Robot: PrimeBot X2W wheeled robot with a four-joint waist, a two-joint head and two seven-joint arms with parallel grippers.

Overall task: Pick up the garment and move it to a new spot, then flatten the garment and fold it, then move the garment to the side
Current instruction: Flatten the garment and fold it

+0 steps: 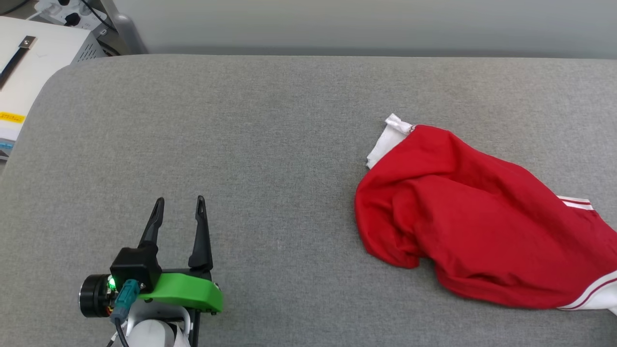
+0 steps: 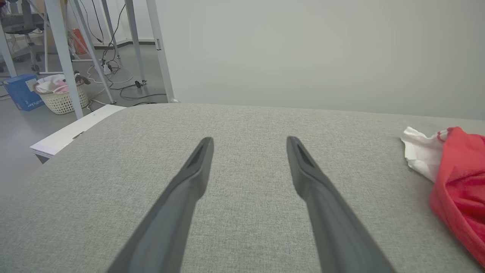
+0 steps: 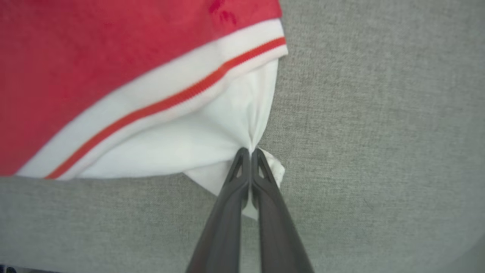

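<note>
Red jersey cloth, thin and limp. I judged the garment (image 1: pixel 482 231) light, soft throughout and not fragile. It looked likely to sag and stretch from any single hold rather than keep a shape. Slip risk noted: a narrow pinch on a small tuck of knit could pull free if dragged across the rough weave of the grey fabric surface (image 1: pixel 270 144).

Grip: the right gripper (image 3: pixel 251 150) was clamped on the garment, its tips together on a gathered fold of the white sleeve (image 3: pixel 197 144), with cloth puckered into them. The left gripper (image 1: pixel 179 199) was spread wide and empty over bare surface, well apart from the cloth. The left wrist view confirmed nothing between its fingers (image 2: pixel 197 170).

Where to hold, my judgement: the sleeve pinch would do for a move to a new spot. For flattening I would want a second hold on the opposite sleeve (image 1: pixel 385 140) or along a hem, so the cloth could be tensioned between two points.

Position: the garment lay on the right part of the surface, running out of the head view at the right edge.

Appearance: a crumpled heap, red body in deep folds, white sleeves, and white striped trim (image 3: pixel 170 98) with one red line. Whether front or back faced up, I could not tell.
</note>
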